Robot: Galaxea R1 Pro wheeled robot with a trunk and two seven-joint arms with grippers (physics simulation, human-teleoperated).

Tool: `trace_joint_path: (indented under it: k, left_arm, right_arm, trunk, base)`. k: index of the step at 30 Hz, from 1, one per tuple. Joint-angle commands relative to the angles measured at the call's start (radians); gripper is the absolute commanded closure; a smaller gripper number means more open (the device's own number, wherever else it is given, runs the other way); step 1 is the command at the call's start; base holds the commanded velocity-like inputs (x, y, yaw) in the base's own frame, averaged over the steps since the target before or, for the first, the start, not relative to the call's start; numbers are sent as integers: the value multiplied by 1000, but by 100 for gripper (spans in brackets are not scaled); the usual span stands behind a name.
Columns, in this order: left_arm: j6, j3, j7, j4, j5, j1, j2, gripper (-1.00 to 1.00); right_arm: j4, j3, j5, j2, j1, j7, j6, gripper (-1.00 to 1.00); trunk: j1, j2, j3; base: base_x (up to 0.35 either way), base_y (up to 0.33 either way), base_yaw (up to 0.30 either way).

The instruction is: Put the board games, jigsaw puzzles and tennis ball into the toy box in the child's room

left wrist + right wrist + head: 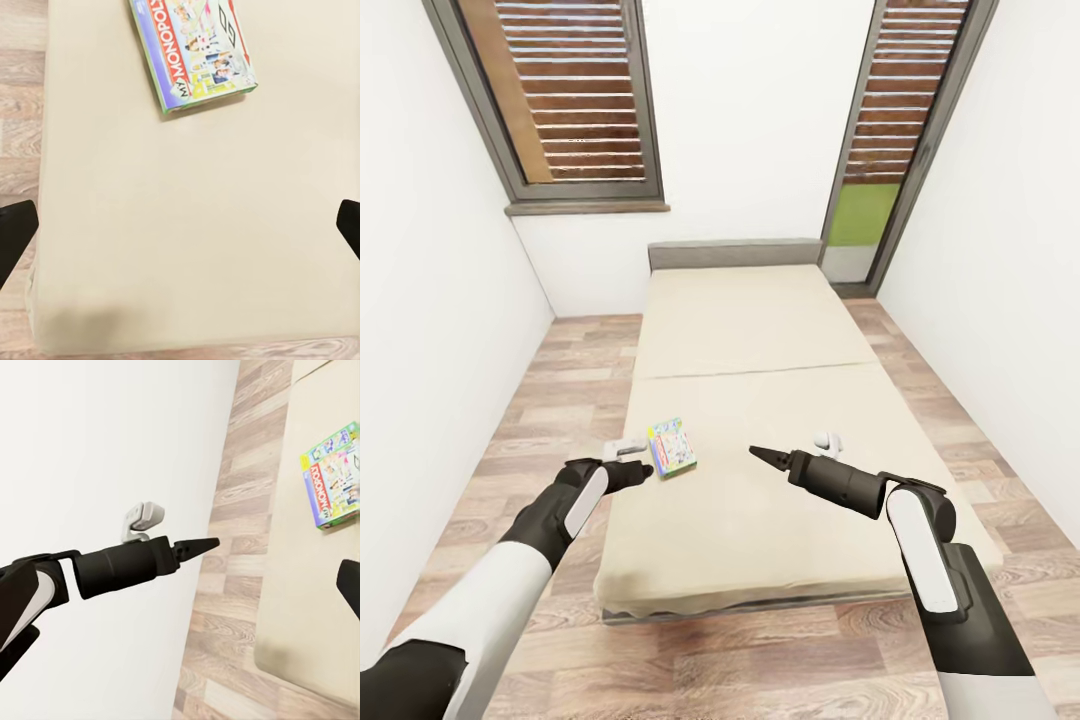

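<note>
The board game [196, 51] on the bed [780, 320] is cut off but reads "MY MONOPOLY", the left gripper [180, 232] is wide open and empty, and so is the right gripper [768, 458].

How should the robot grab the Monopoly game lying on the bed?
The Monopoly box lies flat on the bed, near its left edge, so nothing can slide underneath. Probably best to come straight down with the left gripper, which is nearest, and pinch across the two long edges, the narrower span, near the middle. In the left wrist view the box sits slightly turned, so the wrist should rotate to match.
</note>
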Motion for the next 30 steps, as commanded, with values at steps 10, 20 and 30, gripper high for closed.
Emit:
trace_joint_path:
  k: [10, 20, 30]
  left_arm:
    - [3, -6, 7, -2, 10, -1, 6, -100]
    - [3, -5, 8, -2, 9, -1, 5, -100]
    - [3, -5, 9, -1, 9, -1, 4, -100]
  right_arm:
    - [0, -2, 5, 1, -1, 7, 5, -100]
    - [0, -3, 4, 1, -1, 9, 4, -100]
    - [0, -1, 4, 1, -1, 11, -3, -100]
  trunk:
    - [0, -2, -17]
    - [0, -2, -31]
    - [0, -2, -40]
  base:
    - [0, 0, 68]
    - [0, 0, 144]
    - [0, 0, 139]
